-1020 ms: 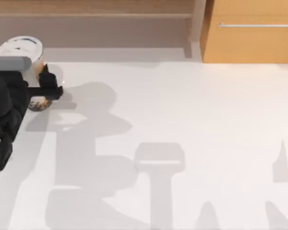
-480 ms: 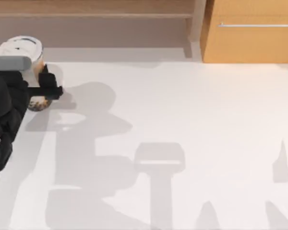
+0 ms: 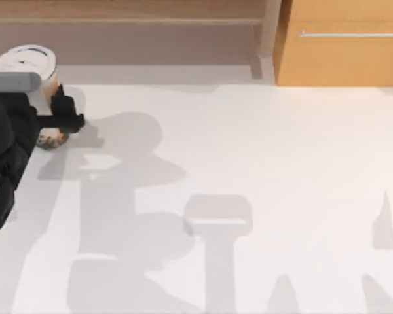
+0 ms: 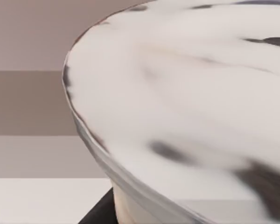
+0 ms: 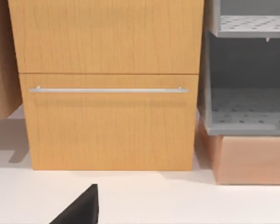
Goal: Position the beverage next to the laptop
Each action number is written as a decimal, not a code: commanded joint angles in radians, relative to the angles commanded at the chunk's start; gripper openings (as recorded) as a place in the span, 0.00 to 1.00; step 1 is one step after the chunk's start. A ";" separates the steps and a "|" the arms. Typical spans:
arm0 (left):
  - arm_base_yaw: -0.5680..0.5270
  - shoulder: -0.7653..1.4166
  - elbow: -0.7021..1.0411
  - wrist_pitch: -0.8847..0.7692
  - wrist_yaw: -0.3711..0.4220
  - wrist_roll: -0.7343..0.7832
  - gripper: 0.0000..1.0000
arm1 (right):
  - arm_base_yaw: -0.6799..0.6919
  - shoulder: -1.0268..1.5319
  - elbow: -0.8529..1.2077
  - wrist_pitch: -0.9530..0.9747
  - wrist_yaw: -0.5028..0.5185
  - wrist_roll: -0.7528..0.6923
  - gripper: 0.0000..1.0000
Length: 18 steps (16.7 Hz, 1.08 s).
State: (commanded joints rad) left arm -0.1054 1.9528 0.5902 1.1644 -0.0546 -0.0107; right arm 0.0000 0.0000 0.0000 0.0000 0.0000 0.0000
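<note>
The beverage (image 3: 27, 62) is a clear cup with a white domed lid, tan drink and dark pearls at its base. It stands upright at the table's far left, near the back edge. My left gripper (image 3: 52, 120) is shut on the cup's side, one black finger (image 3: 68, 116) showing to the right of it. The white lid (image 4: 186, 102) looms close in the left wrist view. The laptop is out of view. A black part of my right gripper (image 5: 79, 210) shows in the right wrist view, facing a cabinet.
A wooden cabinet (image 3: 340, 46) with a metal drawer handle (image 5: 107, 89) stands at the back right. A low shelf (image 3: 124, 33) runs along the back. Grey perforated shelving (image 5: 247, 98) sits beside the cabinet. The white table (image 3: 249, 163) carries arm shadows.
The cup and my left gripper have shifted slightly up and left in the top view, the lid drawing nearer the camera. The grip stays the same.
</note>
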 joint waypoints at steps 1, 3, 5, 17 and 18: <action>0.000 -0.002 0.000 -0.002 0.000 0.000 0.00 | 0.000 0.000 0.000 0.000 0.000 0.000 1.00; 0.000 -0.002 0.000 -0.002 0.000 0.000 0.00 | 0.000 0.000 0.000 0.000 0.000 0.000 1.00; 0.000 0.002 -0.001 0.000 0.000 0.001 0.00 | 0.000 0.000 0.000 0.000 0.000 0.000 1.00; -0.011 -0.300 -0.068 0.008 -0.062 -0.010 0.00 | 0.000 0.000 0.000 0.000 0.000 0.000 1.00; -0.014 -0.332 -0.087 -0.002 -0.066 -0.011 0.00 | 0.000 0.000 0.000 0.000 0.000 0.000 1.00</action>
State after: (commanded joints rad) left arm -0.1191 1.6204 0.5028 1.1619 -0.1211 -0.0219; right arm 0.0000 0.0000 0.0000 0.0000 0.0000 0.0000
